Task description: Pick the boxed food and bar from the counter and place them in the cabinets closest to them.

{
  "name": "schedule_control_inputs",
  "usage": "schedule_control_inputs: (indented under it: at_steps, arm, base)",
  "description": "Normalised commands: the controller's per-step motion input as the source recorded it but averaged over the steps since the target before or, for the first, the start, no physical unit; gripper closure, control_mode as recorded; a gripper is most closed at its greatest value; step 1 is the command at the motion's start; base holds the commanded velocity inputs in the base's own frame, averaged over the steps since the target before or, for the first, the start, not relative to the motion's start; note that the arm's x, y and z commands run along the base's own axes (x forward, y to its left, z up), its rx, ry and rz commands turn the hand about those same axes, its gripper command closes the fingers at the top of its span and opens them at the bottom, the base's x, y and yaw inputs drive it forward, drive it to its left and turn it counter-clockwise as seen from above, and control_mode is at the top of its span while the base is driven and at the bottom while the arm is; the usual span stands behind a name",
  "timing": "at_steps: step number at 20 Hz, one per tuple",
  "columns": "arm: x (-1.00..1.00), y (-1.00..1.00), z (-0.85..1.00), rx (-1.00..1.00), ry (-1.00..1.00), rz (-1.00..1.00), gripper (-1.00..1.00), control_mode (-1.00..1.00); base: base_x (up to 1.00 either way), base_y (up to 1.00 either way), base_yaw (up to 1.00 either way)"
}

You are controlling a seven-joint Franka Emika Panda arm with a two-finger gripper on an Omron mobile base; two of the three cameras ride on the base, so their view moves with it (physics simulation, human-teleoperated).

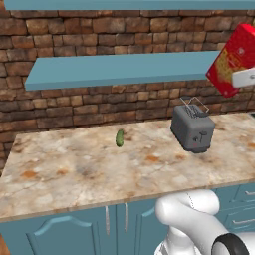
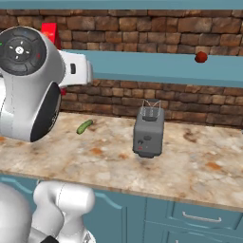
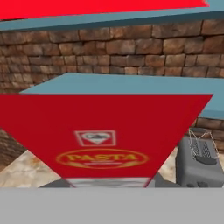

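The boxed food [image 1: 233, 59], a red carton, hangs tilted in the air at the right end of the lower teal cabinet shelf [image 1: 119, 69], above the toaster. My gripper [image 1: 240, 77] is shut on it from the right. In the hand view the carton [image 3: 103, 131] sits close between the fingers, with its "PASTA" label facing the camera and the shelf slab [image 3: 109, 83] behind it. In the right base view a red corner of the carton [image 2: 50, 32] peeks out behind my arm. The bar is out of view.
A grey toaster [image 1: 192, 128] stands on the marbled counter [image 1: 74, 164] below the carton. A small green pickle [image 1: 120, 138] lies toward the wall. A small round red thing [image 2: 201, 57] rests on the shelf's right part. A second shelf [image 1: 124, 4] runs above.
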Motion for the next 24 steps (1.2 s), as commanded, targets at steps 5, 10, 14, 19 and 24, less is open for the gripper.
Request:
schedule_control_inputs:
  at_steps: [5,10,14,19,24]
  arm:
    - [0.09,0.0,-0.13,-0.08,0.0,0.0,1.0,-1.0]
    - [0.34,0.03,-0.06,-0.08,0.01,0.0,1.0,-1.0]
    - [0.46,0.06,-0.02,-0.09,0.05,0.0,1.0,-1.0]
    - [0.44,0.01,0.0,-0.06,0.07,0.0,1.0,-1.0]
    - [0.39,0.0,0.0,-0.03,0.04,-0.02,1.0,-1.0]
  base:
    - [0.0,0.0,0.0]
    - [0.0,0.0,0.0]
    - [0.0,0.0,0.0]
    - [0.0,0.0,0.0]
    - [0.0,0.0,0.0]
